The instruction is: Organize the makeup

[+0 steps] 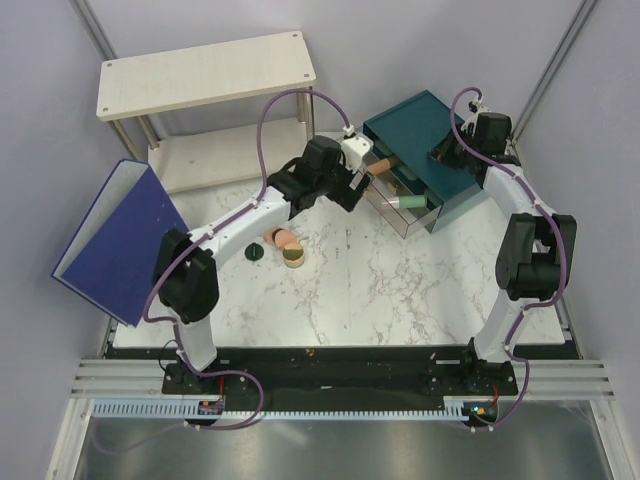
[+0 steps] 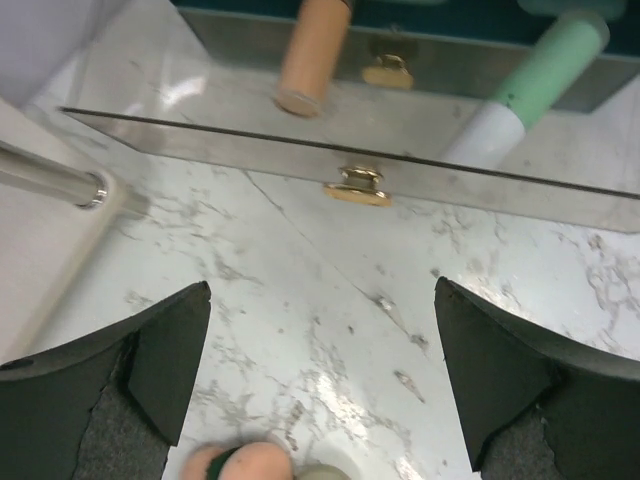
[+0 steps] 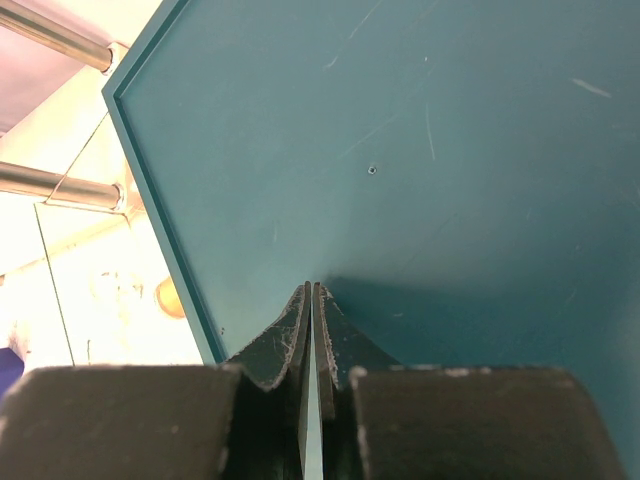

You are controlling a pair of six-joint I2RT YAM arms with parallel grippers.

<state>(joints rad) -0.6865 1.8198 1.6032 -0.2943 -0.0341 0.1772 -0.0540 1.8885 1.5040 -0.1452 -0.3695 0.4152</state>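
Note:
The teal drawer box point(image 1: 425, 135) stands at the back right with one clear-fronted drawer point(image 2: 250, 150) pulled out. A copper tube point(image 1: 381, 167) point(image 2: 312, 50) and a mint-green tube point(image 1: 412, 202) point(image 2: 545, 80) lie in it. On the marble lie a dark green lid point(image 1: 255, 252), two peach-pink compacts point(image 1: 282, 239) and a gold-rimmed tin point(image 1: 293, 256). My left gripper point(image 1: 350, 190) point(image 2: 320, 360) is open and empty, above the table just in front of the drawer's gold knob point(image 2: 357, 185). A compact point(image 2: 245, 462) shows at the bottom edge of its view. My right gripper point(image 1: 446, 152) point(image 3: 315, 292) is shut and empty over the box top point(image 3: 420, 150).
A white two-tier shelf point(image 1: 205, 75) stands at the back left, and its metal leg point(image 2: 50, 175) is close to my left gripper. A blue binder point(image 1: 125, 240) leans at the left edge. The marble table point(image 1: 400, 290) ends at the rail in front of the arm bases.

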